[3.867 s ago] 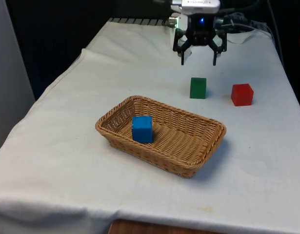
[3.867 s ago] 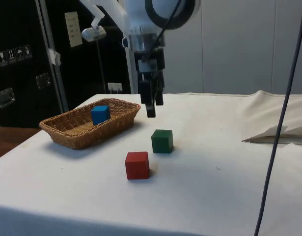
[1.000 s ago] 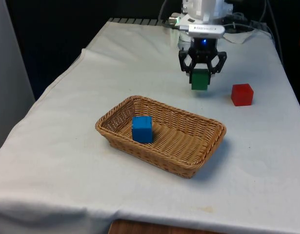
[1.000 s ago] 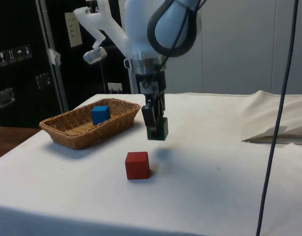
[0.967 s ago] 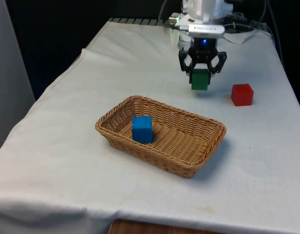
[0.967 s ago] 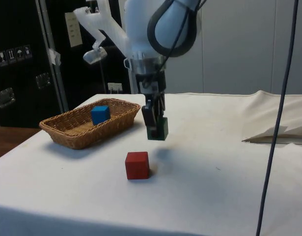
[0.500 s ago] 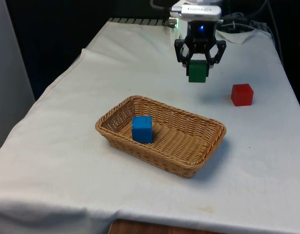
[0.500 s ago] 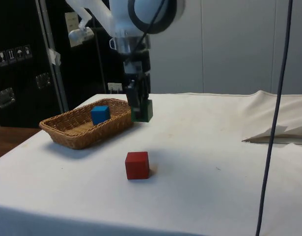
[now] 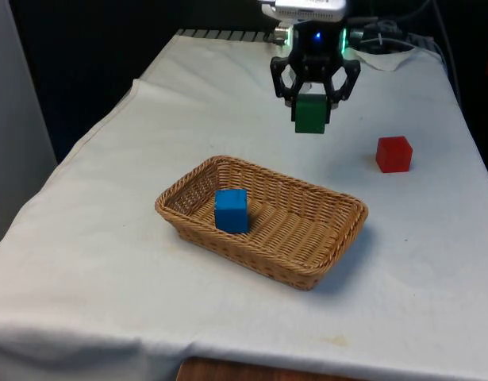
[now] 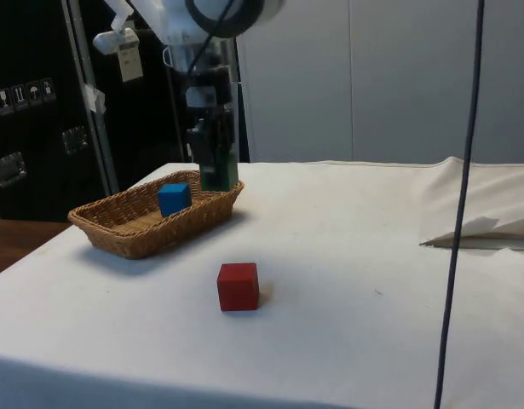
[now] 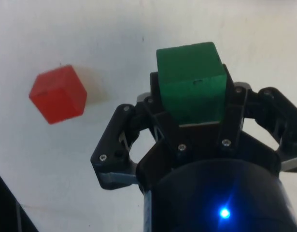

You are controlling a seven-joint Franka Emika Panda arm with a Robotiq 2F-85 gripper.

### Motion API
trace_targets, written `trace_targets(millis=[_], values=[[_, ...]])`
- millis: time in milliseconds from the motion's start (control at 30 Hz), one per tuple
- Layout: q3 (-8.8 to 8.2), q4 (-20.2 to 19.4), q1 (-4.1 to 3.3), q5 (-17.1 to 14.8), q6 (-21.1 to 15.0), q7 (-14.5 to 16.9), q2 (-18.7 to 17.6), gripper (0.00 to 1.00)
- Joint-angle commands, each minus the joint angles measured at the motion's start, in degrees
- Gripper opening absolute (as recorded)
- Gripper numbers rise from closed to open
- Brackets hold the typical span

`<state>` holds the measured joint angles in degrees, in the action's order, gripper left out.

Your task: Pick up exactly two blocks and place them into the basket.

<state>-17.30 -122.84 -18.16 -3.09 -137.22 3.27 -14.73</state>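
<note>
My gripper [image 9: 311, 111] is shut on a green block [image 9: 311, 116], held in the air above the cloth, past the far rim of the wicker basket [image 9: 339, 238]. In the side view the green block [image 10: 217, 173] hangs near the basket's [image 10: 117, 234] far end. The wrist view has the green block [image 11: 190, 87] clamped between the black fingers [image 11: 155, 104]. A blue block [image 9: 231, 209] stands inside the basket, toward the front view's left. A red block [image 9: 393, 153] sits on the cloth at the front view's right; the red block [image 11: 58, 94] lies well off to one side of the gripper.
A folded white cloth [image 10: 483, 230] lies at the table's far side in the side view. Cables [image 9: 386, 36] lie near the robot's base. The table edge [image 9: 109, 119] falls away at the front view's left.
The gripper has risen with the green block and carried it toward the front view's left, closer to the basket. The red and blue blocks have not moved.
</note>
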Motion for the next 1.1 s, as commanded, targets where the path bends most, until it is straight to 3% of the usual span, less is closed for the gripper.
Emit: trace_targets(millis=[0,133,167,200,400,433,467,667,733,767,1000,1033,1067], values=[[0.17,1.2,0.34,-0.7,0.7,0.7,-0.8,0.01],[0.11,4.8,0.57,-0.9,1.5,0.9,-3.3,0.01],[-0.17,4.3,0.23,-0.1,0.9,0.2,-3.1,0.01],[0.11,5.5,0.57,-0.9,1.8,0.9,-3.8,0.01],[0.11,10.4,0.92,-1.1,2.8,0.8,-7.4,0.01],[-0.23,10.1,0.57,-0.5,2.1,0.2,-7.3,0.01],[0.11,11.1,0.92,-1.2,2.8,0.8,-8.1,0.01],[0.17,16.3,1.26,-1.9,3.3,0.8,-12.1,0.01],[-0.23,16.1,0.86,-1.3,2.6,0.3,-12.2,0.01],[0.23,17.8,1.32,-2.1,3.4,0.7,-13.4,0.01],[0.23,23.9,1.78,-3.2,4.0,0.9,-18.4,0.01],[-0.23,23.3,1.32,-2.5,3.4,0.3,-18.0,0.01],[0.23,24.6,1.83,-3.2,4.1,0.9,-19.0,0.01]])
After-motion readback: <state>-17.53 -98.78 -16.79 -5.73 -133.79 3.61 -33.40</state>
